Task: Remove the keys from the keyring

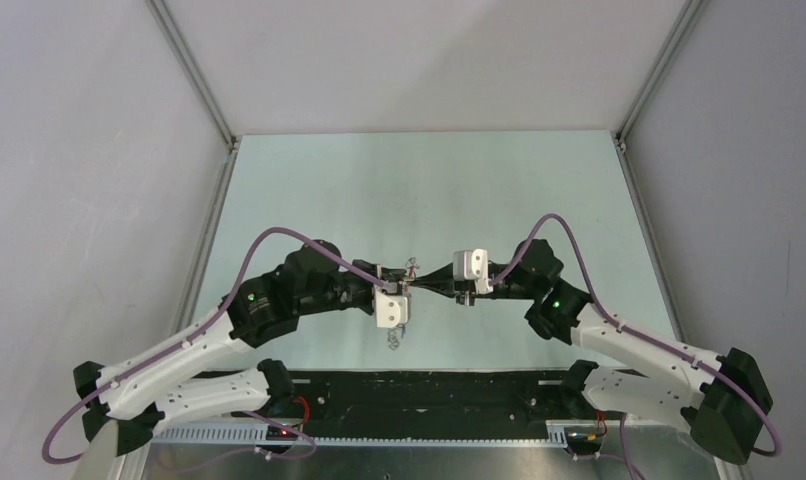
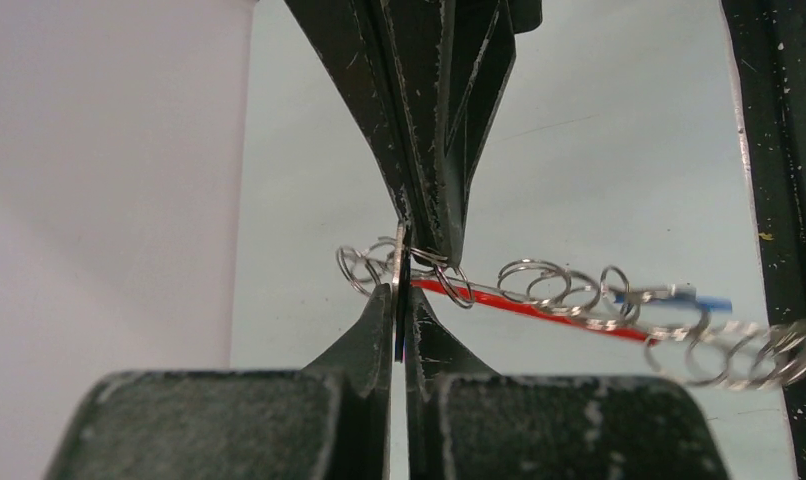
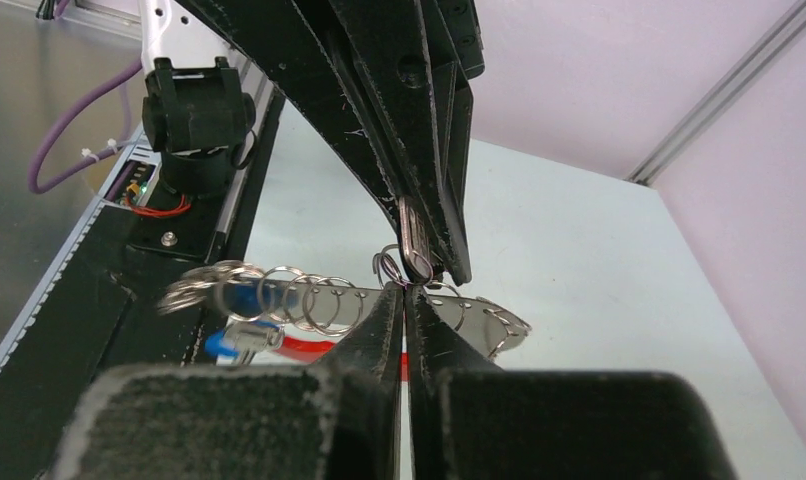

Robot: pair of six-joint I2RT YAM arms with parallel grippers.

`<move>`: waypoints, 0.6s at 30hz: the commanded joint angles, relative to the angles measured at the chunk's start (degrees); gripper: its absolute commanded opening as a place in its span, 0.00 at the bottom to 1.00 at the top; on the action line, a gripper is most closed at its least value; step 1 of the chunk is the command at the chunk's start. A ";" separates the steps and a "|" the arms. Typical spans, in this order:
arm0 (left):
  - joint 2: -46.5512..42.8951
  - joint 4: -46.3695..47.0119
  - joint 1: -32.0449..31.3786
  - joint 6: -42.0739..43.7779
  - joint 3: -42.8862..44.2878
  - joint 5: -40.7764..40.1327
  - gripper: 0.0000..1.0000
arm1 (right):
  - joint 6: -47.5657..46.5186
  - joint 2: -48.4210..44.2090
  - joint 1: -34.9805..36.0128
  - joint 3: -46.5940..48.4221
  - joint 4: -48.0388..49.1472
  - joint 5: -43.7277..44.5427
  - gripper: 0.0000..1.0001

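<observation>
Both grippers meet in mid-air above the table's middle and hold the keyring between them. My left gripper [image 1: 409, 289] [image 2: 400, 292] is shut on a thin flat silver and black key [image 2: 398, 275], seen edge-on. My right gripper [image 1: 429, 286] [image 3: 404, 292] is shut on a thin metal ring [image 3: 391, 265] of the keyring. The red loop [image 2: 539, 309] [image 3: 304, 347] hangs edge-on beneath, with several small silver rings [image 2: 539, 280] strung along a silver metal strip beside it. A key with a blue tag [image 2: 704, 300] [image 3: 237, 300] dangles at its end. A short string of rings [image 1: 394, 338] hangs below the left gripper.
The pale green table [image 1: 419, 190] lies below, with white walls to left and right. A black rail [image 1: 419, 395] with cables runs along the near edge between the arm bases.
</observation>
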 commanded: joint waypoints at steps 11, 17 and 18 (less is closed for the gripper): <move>-1.42 4.04 -0.21 0.75 -0.12 -0.34 0.00 | 9.55 -6.45 -3.86 2.82 -2.16 1.39 0.00; -1.43 3.96 -0.19 0.73 -0.12 -0.44 0.00 | 15.16 -8.14 -7.09 1.17 1.48 1.29 0.00; -1.44 3.99 -0.19 0.75 -0.12 -0.38 0.00 | 15.94 -8.59 -7.33 0.35 3.44 1.55 0.00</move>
